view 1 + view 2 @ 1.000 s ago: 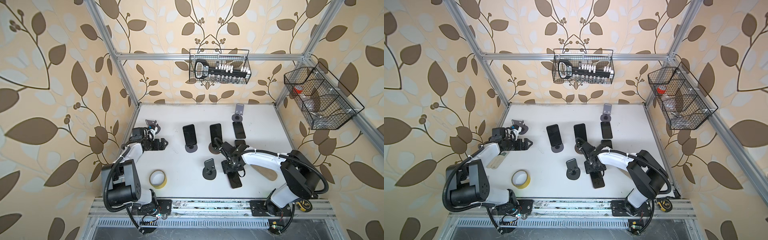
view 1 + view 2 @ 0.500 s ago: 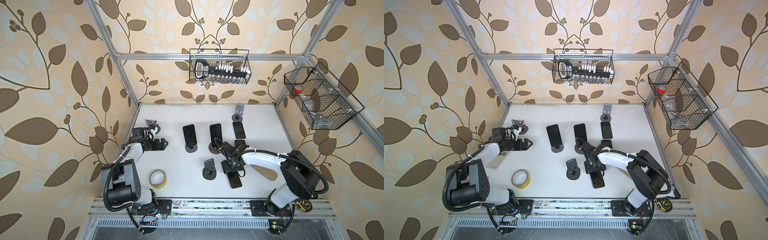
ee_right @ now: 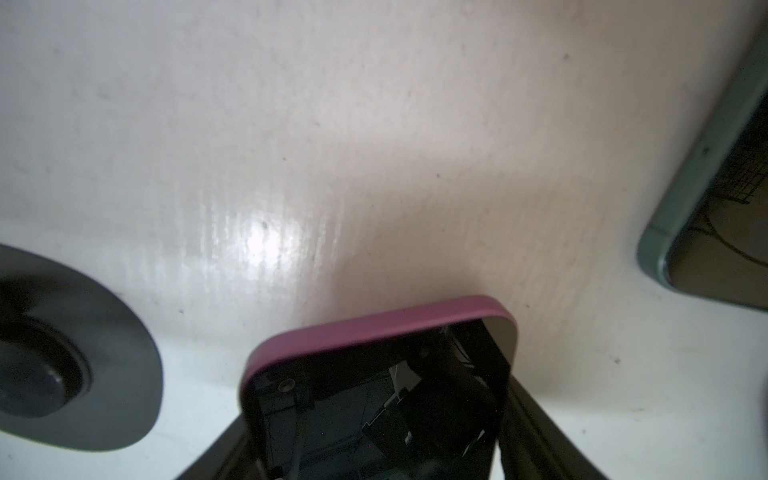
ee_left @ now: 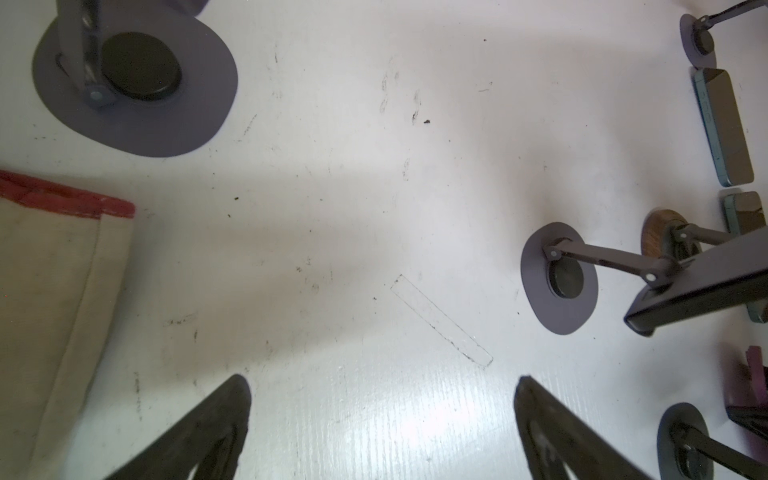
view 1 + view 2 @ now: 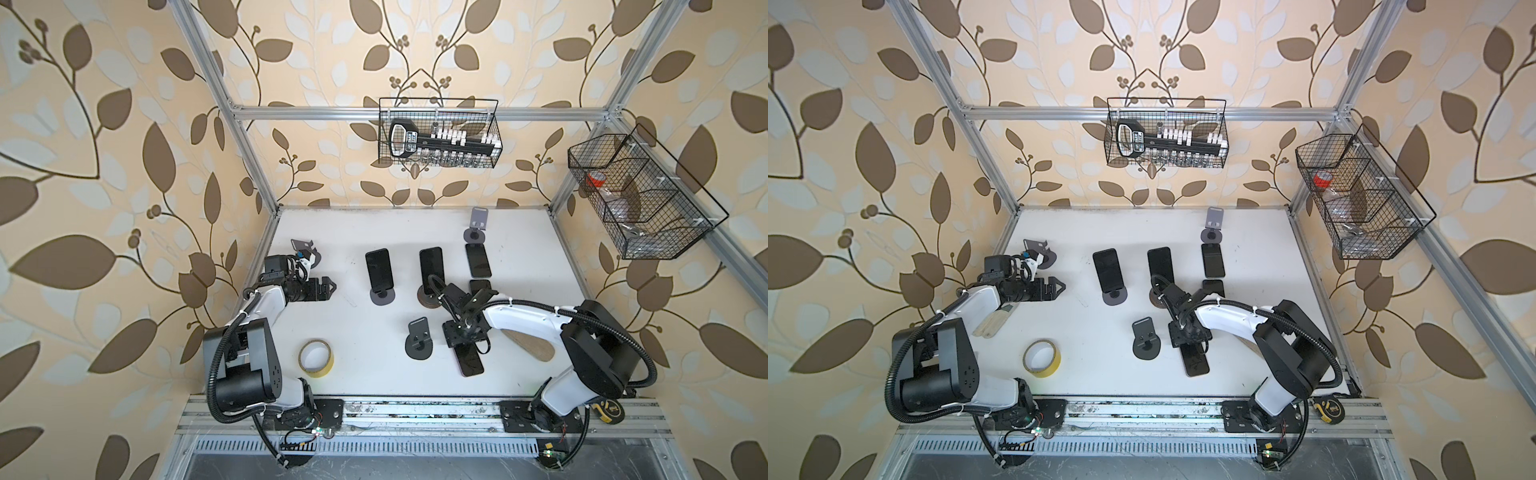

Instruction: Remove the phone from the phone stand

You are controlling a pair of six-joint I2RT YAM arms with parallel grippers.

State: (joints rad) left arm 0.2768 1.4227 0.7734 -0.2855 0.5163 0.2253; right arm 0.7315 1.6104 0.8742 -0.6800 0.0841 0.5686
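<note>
In both top views the right claw pinches the phone by one end. The phone lies flat on the table, and the bare phone stand sits just beside the claw.

The left claw is spread wide, well apart from them.

Left wrist: the fingers gape over bare table.

Right wrist: the pink-cased phone is clamped between the jaws.

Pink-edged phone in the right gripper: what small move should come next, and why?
Probably open the right gripper and let go. The phone seems to lie flat on the table beside the empty stand, already off it, with the jaws closed on its sides.
</note>
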